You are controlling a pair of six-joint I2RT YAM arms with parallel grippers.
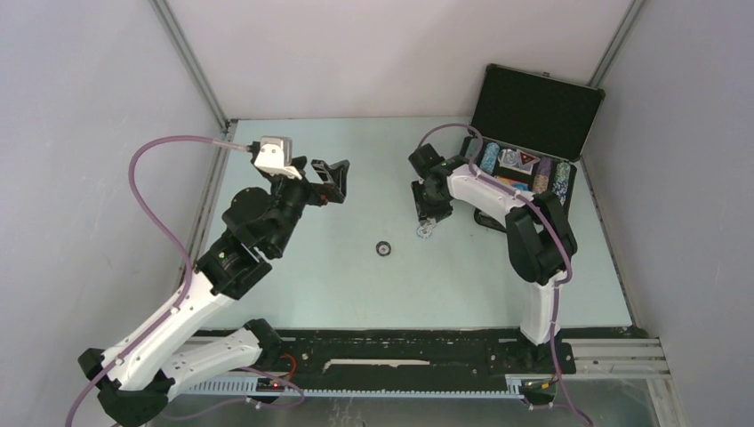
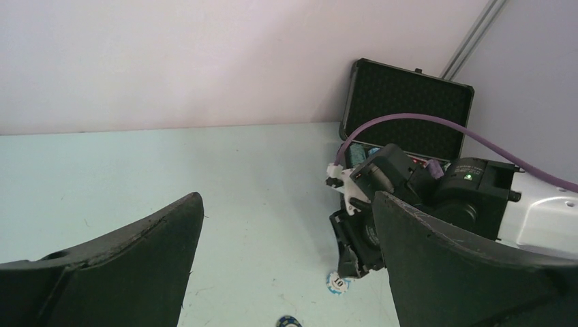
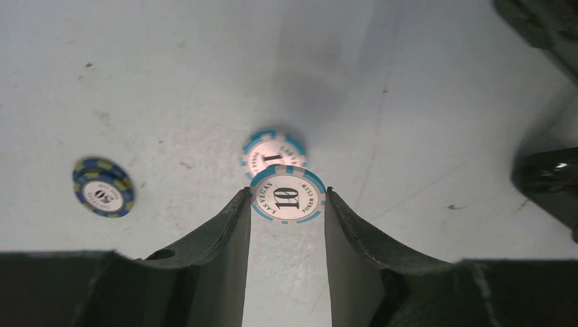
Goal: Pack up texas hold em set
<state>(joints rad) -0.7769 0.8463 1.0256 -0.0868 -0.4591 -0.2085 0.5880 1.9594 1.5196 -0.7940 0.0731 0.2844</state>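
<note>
Inside open briefcase, chip rows, cards

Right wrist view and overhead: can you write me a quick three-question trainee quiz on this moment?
1. True or false: the briefcase lid is closed.
2. The chip pinched in the right gripper reads: A) 1, B) 10, C) 50?
3. How many other chips lie loose on the table in the right wrist view?
Key: 1 false, it stands open; 2 B; 3 three.
</note>
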